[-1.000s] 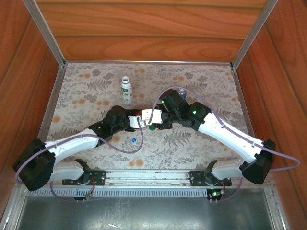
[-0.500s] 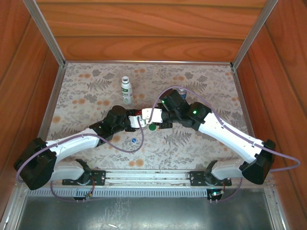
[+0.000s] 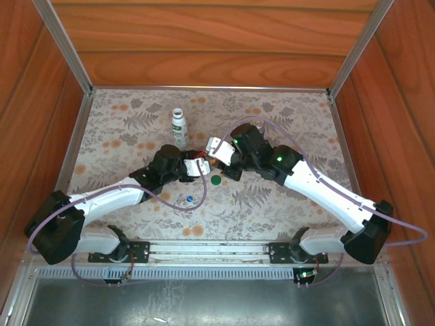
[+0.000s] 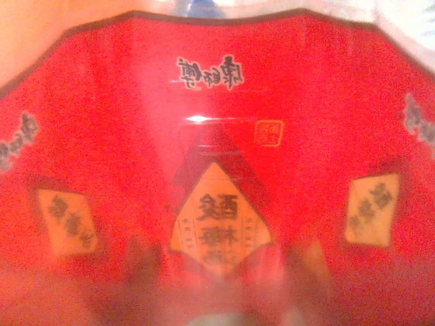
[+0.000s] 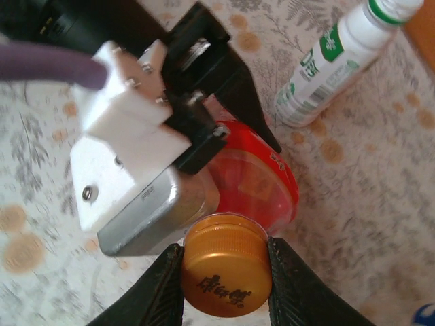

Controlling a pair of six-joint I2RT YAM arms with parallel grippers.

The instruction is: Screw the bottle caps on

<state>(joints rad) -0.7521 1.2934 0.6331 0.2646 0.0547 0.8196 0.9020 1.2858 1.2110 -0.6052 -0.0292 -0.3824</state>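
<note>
Pinching the orange cap [image 5: 224,272] between both fingers of my right gripper [image 5: 225,284], I hold it right at the near end of the red bottle [image 5: 255,183]; whether its threads have caught I cannot tell. My left gripper [image 3: 192,167] is clamped around that bottle's body. Beyond the red bottle, a white bottle with a green label [image 3: 179,128] stands uncapped. On the near side of the red bottle, toward my bases, the green cap [image 3: 215,180] and blue cap [image 3: 189,199] lie on the floral table [image 3: 122,136].
</note>
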